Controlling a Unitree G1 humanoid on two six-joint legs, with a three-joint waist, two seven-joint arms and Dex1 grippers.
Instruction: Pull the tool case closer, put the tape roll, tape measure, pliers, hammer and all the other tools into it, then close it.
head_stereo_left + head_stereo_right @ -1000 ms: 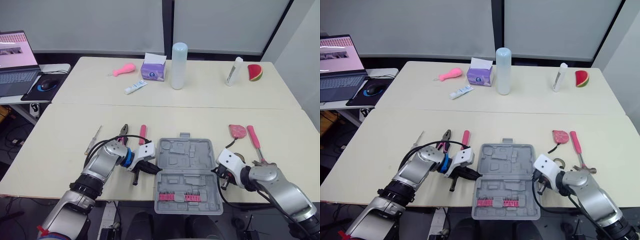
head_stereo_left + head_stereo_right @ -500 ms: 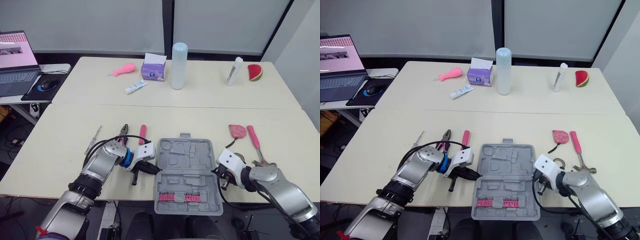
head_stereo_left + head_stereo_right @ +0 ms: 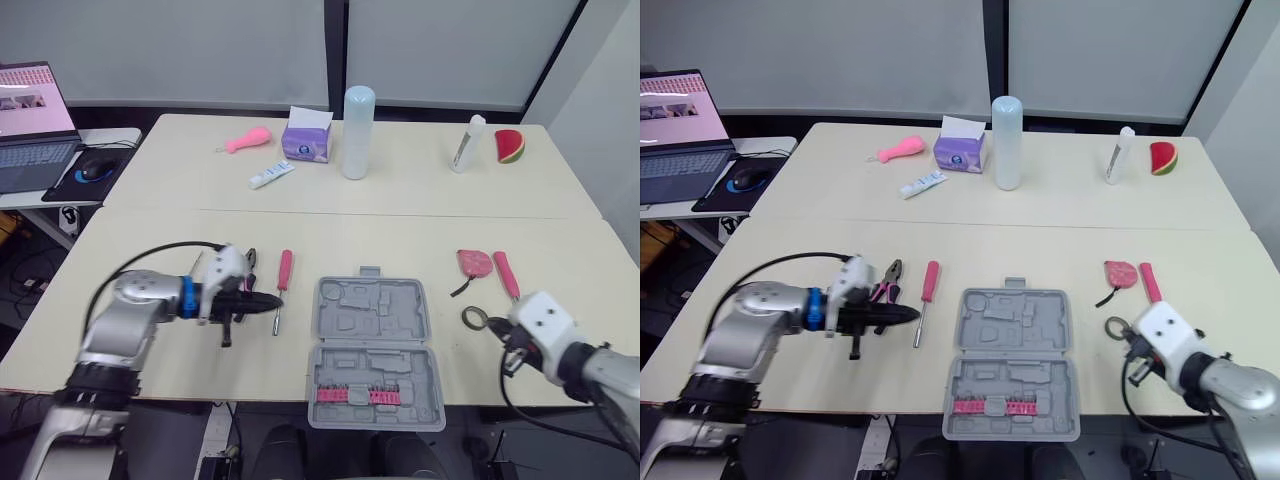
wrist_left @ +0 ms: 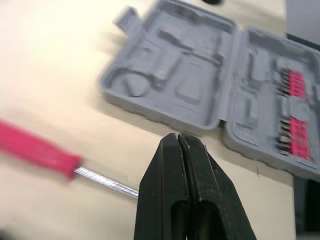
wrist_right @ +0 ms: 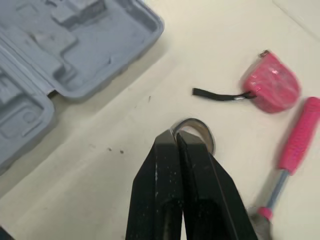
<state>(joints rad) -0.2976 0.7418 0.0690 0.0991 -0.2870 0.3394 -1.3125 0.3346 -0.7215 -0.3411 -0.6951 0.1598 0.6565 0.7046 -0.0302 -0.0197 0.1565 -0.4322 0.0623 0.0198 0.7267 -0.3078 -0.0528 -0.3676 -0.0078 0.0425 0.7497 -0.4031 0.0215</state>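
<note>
Both arms are sitting clear of the tool case [image 3: 372,350] now, no longer flanking its sides. Left end effector [image 4: 178,137] is hovering, fingers pressed together and empty, just beside the pink screwdriver [image 3: 283,275] and pliers [image 3: 888,278]. Right end effector [image 5: 175,137], also pressed together and empty, is pointing at the tape roll [image 5: 197,125], with the tape measure [image 3: 474,262] and hammer [image 3: 503,272] near. Case is lying open at the table's [image 3: 400,235] near edge.

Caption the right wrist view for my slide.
Shut right gripper pointing at the tape roll; tape measure, hammer and open case nearby.
</note>
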